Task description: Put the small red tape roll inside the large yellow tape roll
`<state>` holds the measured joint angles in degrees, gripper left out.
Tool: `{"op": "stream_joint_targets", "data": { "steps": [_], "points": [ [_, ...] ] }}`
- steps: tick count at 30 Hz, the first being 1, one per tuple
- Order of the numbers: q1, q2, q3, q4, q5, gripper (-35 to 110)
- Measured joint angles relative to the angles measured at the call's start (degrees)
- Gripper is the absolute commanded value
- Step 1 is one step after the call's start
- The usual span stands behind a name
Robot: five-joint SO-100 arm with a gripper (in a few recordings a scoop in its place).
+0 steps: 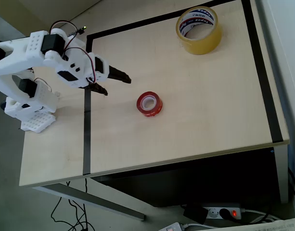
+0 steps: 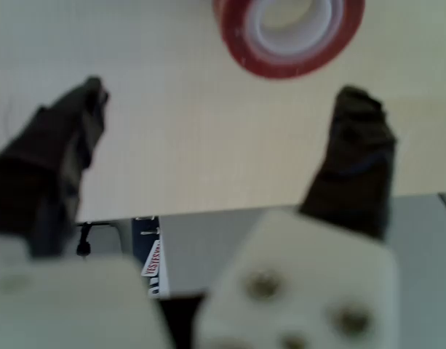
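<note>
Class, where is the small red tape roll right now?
In the overhead view, the small red tape roll lies mid-table, right of the open claw.

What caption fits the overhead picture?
Open gripper nears the small red tape roll, far from the large yellow tape roll.

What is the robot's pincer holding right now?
Nothing. The pincer is open and empty; the red tape roll lies on the table ahead of it, untouched.
</note>
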<state>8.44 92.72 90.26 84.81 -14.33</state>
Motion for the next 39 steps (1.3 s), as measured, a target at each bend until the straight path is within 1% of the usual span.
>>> {"op": "stream_joint_targets", "data": {
  "steps": [14,39],
  "points": [
    [3.34,-4.48,0.26,-4.22,-0.09,33],
    [3.25,-13.36,3.6,-10.37,0.0,32]
  ]
}}
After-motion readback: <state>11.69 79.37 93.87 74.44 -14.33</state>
